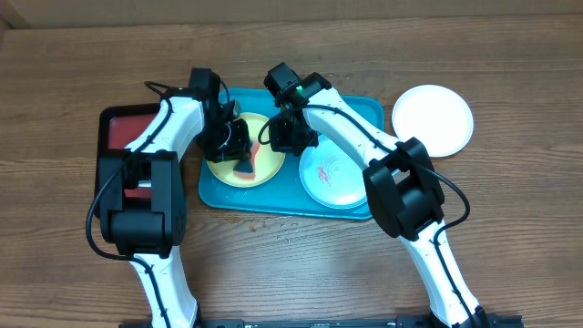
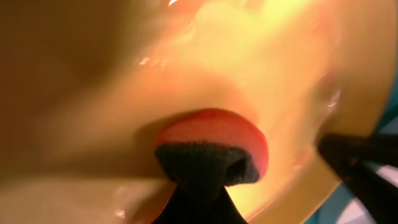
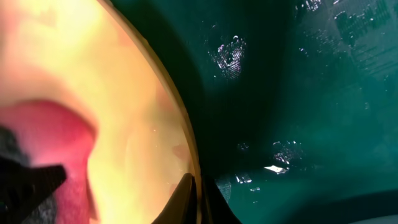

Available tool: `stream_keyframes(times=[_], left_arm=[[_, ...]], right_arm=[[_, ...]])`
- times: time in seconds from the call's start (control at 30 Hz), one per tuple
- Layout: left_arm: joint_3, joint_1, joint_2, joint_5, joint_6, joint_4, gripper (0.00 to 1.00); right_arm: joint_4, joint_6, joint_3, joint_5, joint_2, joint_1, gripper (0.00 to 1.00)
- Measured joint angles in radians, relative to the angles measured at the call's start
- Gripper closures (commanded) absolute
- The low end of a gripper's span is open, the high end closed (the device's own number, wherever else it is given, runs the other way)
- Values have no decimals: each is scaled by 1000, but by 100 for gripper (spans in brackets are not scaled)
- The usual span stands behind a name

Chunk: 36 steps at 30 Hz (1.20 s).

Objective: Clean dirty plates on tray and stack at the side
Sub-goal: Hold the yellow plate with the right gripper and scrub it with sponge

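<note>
Turquoise rectangular plastic tray (image 3: 311, 93) gleaming glossy, bright specks catching light. Yellow-green round plastic plate (image 2: 93, 93) shining smooth, glossy. Red sponge (image 2: 211, 134) looking matt, soft; its black scouring layer (image 2: 205, 162) looking rough, fibrous. Brown wooden table (image 1: 291, 273) showing matt grain. White round plastic plate (image 1: 433, 118) looking smooth. Pale mint round plastic plate (image 1: 332, 178) looking smooth, faintly glossy.

Nothing here can be read: no lettering, label or number shows on the round yellow-green plastic plate (image 1: 269, 169), turquoise rectangular plastic tray (image 1: 264, 199) or wooden counter (image 1: 55, 82)
</note>
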Motion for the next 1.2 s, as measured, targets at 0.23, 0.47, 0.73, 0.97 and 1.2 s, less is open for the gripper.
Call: stream_keyframes(times=[0.23,0.47,0.73,0.97,1.2], left_arm=[[5,-16,-9,-226,10,-63,96],[11,-31,-13,-402,-85,19,96],[10,-16,-6,-245,-126,215,96],[11,-48,-4,-24,-140,183,91],[10,-71,-2,-26,-105,37,96]], right_arm=[[-3,-1,0,-1,0,2,96],[-1,0,0,0,0,2,96],[4,3,0,1,0,2,96],[5,4,0,1,0,2,96],[3,4,0,1,0,2,96]])
